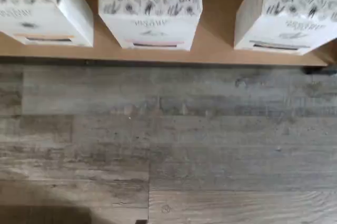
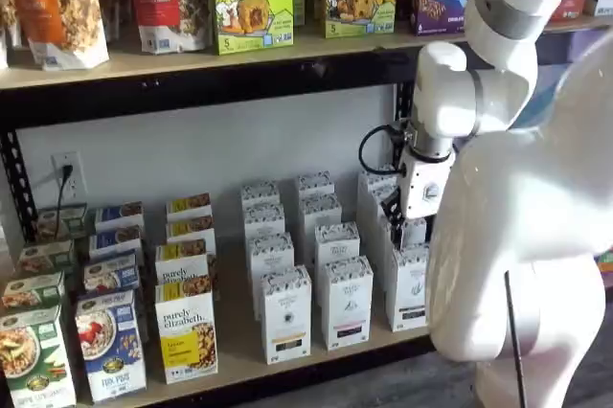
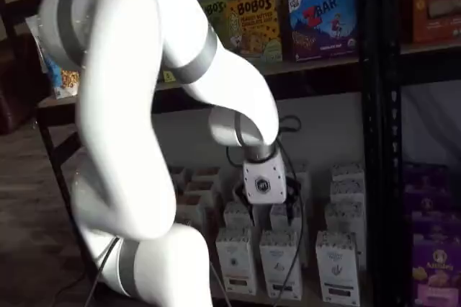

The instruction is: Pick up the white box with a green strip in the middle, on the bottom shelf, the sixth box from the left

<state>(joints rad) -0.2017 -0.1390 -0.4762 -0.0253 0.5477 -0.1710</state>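
Note:
The white box (image 2: 407, 285) with a speckled top band and a dark greenish strip low on its front stands at the right end of the front row on the bottom shelf (image 2: 235, 336). It also shows in the wrist view (image 1: 287, 19) and in a shelf view (image 3: 337, 264). My gripper (image 2: 412, 221) hangs over the floor in front of the white cartons, and its white body also shows in a shelf view (image 3: 263, 199). Its black fingers are wide open and I see a clear gap between them. Nothing is held.
Like cartons stand beside the white box: one with a pink strip (image 2: 347, 301) and one with a yellow-orange strip (image 2: 285, 312). Colourful granola boxes (image 2: 184, 329) fill the shelf's left. A black upright (image 3: 374, 141) rises to the right. Grey plank floor (image 1: 168, 145) lies before the shelf edge.

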